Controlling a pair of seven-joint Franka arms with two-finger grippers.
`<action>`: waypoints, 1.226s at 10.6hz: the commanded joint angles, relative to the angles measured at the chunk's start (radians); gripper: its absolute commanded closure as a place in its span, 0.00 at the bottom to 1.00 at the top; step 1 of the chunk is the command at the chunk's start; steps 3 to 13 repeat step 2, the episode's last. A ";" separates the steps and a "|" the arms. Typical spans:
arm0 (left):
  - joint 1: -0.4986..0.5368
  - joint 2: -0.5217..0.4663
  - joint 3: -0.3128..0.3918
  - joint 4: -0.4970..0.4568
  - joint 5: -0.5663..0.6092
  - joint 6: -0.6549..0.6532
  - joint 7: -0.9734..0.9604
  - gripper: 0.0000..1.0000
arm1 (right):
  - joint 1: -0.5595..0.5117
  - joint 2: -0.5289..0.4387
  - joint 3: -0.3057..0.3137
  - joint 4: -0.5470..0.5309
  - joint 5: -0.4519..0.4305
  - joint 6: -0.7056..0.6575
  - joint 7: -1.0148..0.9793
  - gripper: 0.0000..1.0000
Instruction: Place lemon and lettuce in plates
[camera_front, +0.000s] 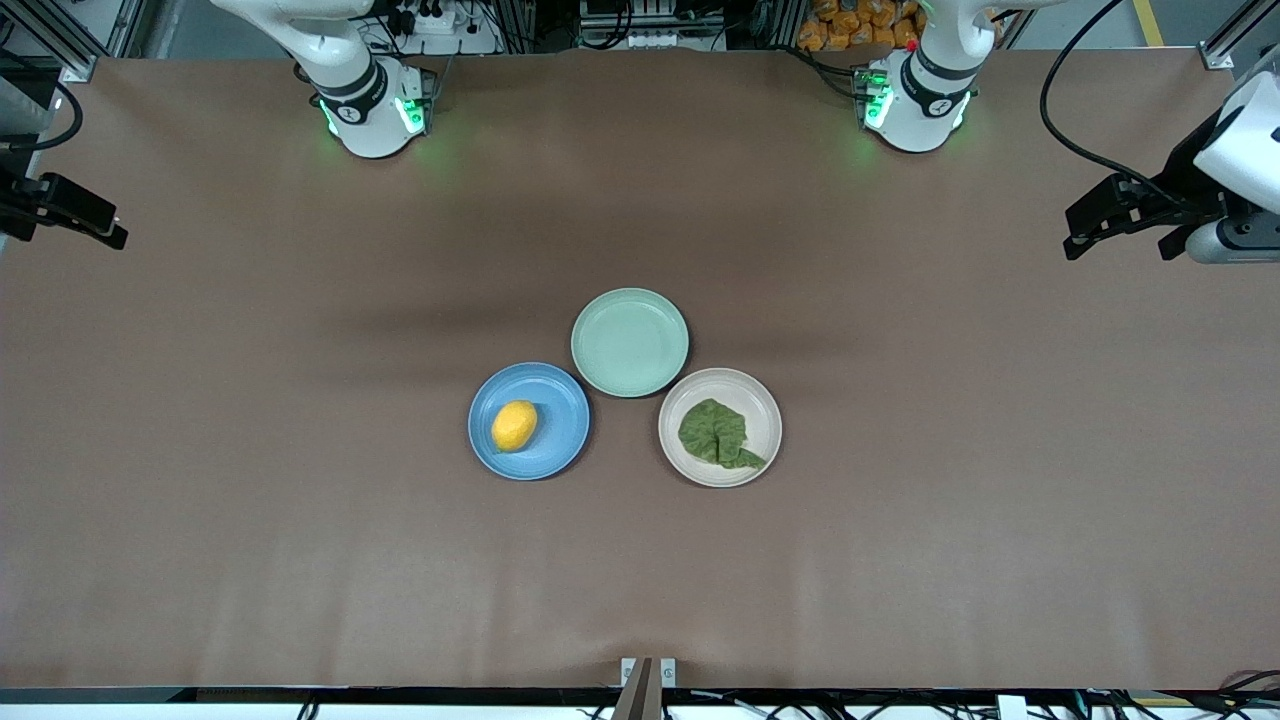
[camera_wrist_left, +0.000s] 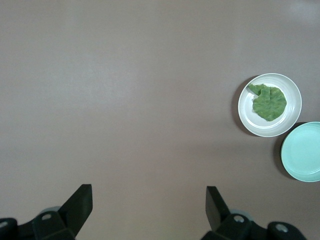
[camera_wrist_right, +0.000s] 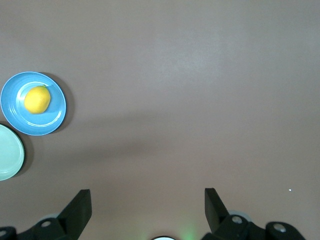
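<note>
Lemon (camera_front: 514, 426) sits in the blue plate (camera_front: 556, 395), a touch toward that plate's 9 o'clock as the front view shows it, and the right wrist view catches it too, yellow on blue. Lettuce (camera_front: 718, 434) lies flat in the beige plate (camera_front: 695, 389), filling the middle and reaching toward the rim at about 5 o'clock in the front view. Between the two, at roughly 12 o'clock from the gap that separates them and farther from the front camera, sits a mint-green plate (camera_front: 630, 342), bare, its rim just beside both of the others. All three rest near the middle of the brown table (camera_front: 300, 500).

Up at the edges, both arms wait, well apart from the plates. The left gripper (camera_wrist_left: 149, 204) hangs over bare table at the left arm's end, fingers spread wide with nothing between them. The right gripper (camera_wrist_right: 148, 202) hangs over the right arm's end of the table, its fingers likewise spread apart and holding nothing
</note>
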 joint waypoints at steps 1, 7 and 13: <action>0.003 0.000 -0.005 0.007 0.012 -0.010 -0.007 0.00 | -0.005 0.009 0.006 0.020 -0.005 -0.003 0.006 0.00; 0.003 0.000 -0.005 0.007 0.012 -0.010 -0.007 0.00 | -0.005 0.009 0.006 0.020 -0.005 -0.003 0.006 0.00; 0.003 0.000 -0.005 0.007 0.012 -0.010 -0.007 0.00 | -0.005 0.009 0.006 0.020 -0.005 -0.003 0.006 0.00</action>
